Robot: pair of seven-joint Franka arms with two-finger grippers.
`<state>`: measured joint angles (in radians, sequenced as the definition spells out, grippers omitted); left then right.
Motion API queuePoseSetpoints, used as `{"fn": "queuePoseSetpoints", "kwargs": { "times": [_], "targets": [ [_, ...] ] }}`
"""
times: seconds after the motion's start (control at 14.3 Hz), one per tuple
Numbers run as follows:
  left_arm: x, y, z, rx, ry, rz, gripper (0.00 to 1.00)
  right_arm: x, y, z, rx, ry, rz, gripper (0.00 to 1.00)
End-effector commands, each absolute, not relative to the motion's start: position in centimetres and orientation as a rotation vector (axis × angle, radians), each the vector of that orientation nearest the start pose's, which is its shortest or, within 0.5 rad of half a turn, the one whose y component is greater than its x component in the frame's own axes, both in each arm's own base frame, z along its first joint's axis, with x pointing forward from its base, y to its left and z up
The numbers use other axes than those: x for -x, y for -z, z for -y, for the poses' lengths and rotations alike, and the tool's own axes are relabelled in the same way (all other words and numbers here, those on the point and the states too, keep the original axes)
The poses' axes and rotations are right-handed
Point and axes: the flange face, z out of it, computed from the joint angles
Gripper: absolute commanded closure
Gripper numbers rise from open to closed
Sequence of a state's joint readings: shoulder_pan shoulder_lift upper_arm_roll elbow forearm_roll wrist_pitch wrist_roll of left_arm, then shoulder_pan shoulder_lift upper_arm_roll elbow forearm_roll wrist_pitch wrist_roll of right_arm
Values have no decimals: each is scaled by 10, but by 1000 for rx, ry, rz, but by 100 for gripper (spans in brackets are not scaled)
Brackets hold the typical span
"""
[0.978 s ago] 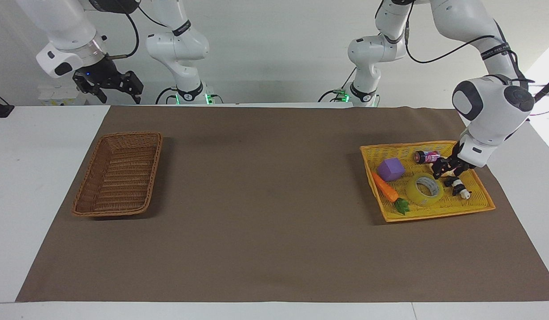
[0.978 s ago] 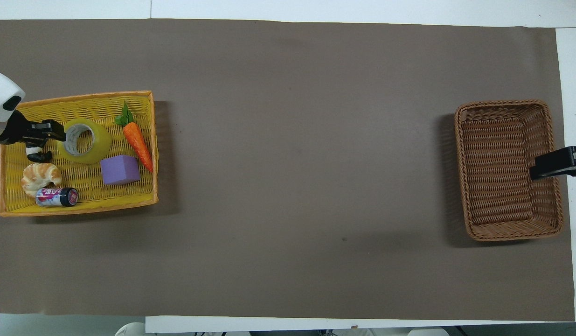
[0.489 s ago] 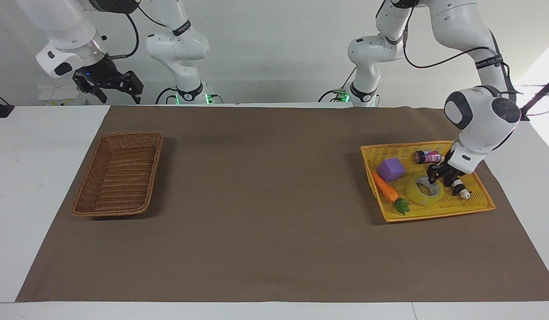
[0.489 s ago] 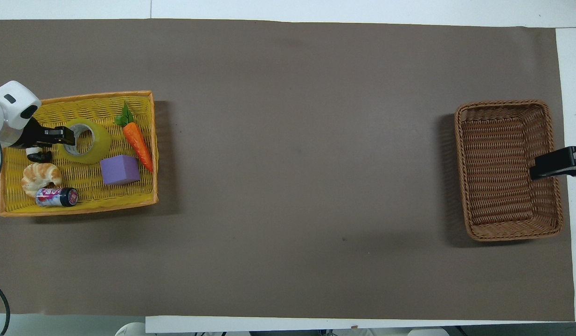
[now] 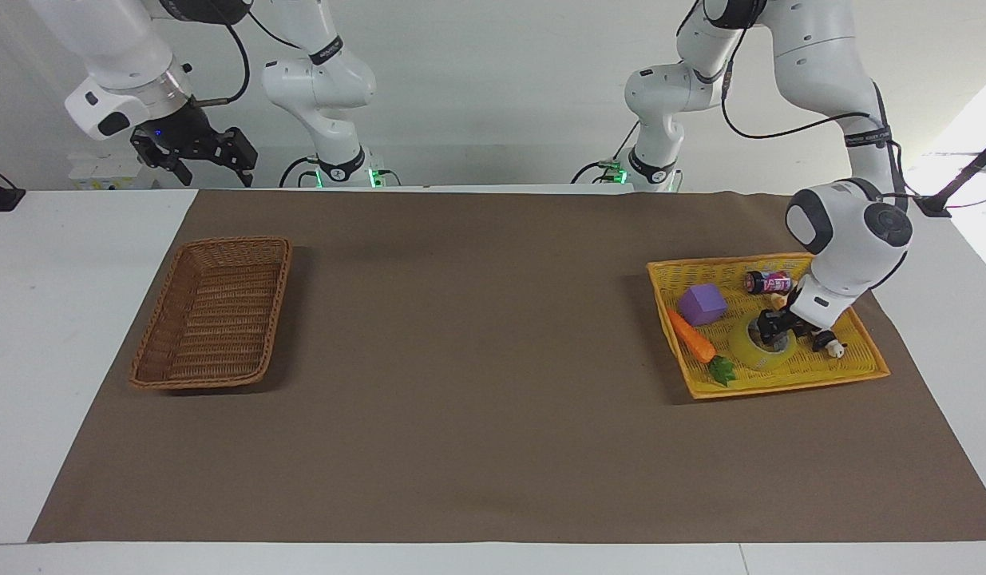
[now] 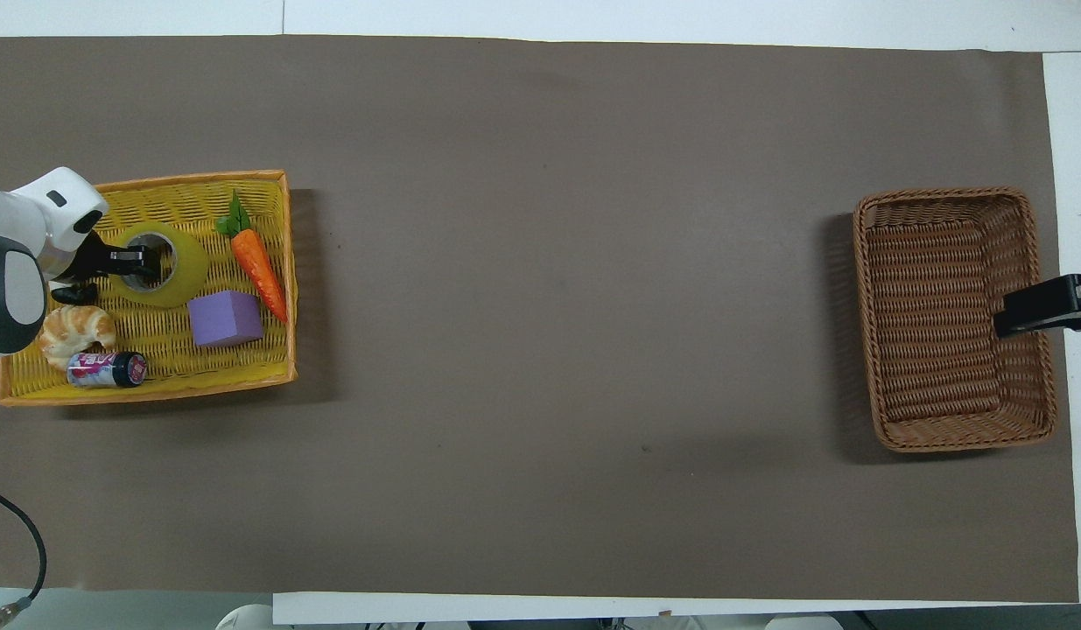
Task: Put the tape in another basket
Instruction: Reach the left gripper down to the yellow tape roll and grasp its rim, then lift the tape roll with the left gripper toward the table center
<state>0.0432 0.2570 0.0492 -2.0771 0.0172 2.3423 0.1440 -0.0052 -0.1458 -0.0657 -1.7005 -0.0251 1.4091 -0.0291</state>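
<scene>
Left gripper [image 5: 768,331] low at right of frame, down on the tape [image 5: 760,345]; grip unreadable, wants one finger inside the ring; right gripper [image 5: 196,152] waits upper left

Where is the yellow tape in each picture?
Facing view: the tape lies in the yellow tray at that picture's right, under the left gripper.
Overhead view: the tape lies in the tray at that picture's left.
Shared landmark: the carrot lies right beside the tape in both views, with the purple cube next to them.
</scene>
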Motion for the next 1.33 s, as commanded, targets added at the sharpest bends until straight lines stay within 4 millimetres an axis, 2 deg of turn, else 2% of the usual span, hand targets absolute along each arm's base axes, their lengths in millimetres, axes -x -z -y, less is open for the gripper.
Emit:
{"fn": "queuePoseSetpoints", "kwargs": {
  "times": [0.0, 0.14, 0.28, 0.42, 0.56, 0.7, 0.77, 0.84, 0.91, 1.05, 1.12, 1.26],
  "targets": [
    [-579, -297, -55, 3109, 9, -126, 58, -484, -627, 41, 3144, -214, -42, 0],
    [-578, -298, -60, 3111, -15, -109, 97, -484, -627, 41, 3144, -214, -42, 0],
    [-585, -313, -63, 3117, -36, -85, 100, -484, -627, 41, 3144, -214, -42, 0],
    [-597, -342, -61, 3132, -54, -65, 100, -484, -627, 41, 3144, -214, -42, 0],
    [-607, -374, -47, 3182, -96, 0, 100, -484, -627, 41, 3144, -214, -42, 0],
    [-612, -419, -3, 3211, -109, 85, 100, -484, -627, 40, 3144, -214, -40, 0],
    [-611, -442, 29, 3237, -107, 120, 100, -484, -627, 40, 3144, -214, -40, 0],
    [-611, -456, 58, 3298, -147, 188, 100, -484, -627, 40, 3144, -214, -40, 0],
    [-605, -464, 92, 3344, -203, 228, 100, -484, -627, 41, 3144, -214, -42, 0],
    [-579, -475, 186, 3337, -251, 211, 100, -484, -627, 40, 3144, -214, -40, 0],
    [-569, -477, 217, 3329, -260, 249, 100, -484, -627, 41, 3144, -214, -42, 0],
    [-554, -478, 249, 3319, -279, 227, 100, -484, -627, 41, 3144, -214, -42, 0]
  ]
}}
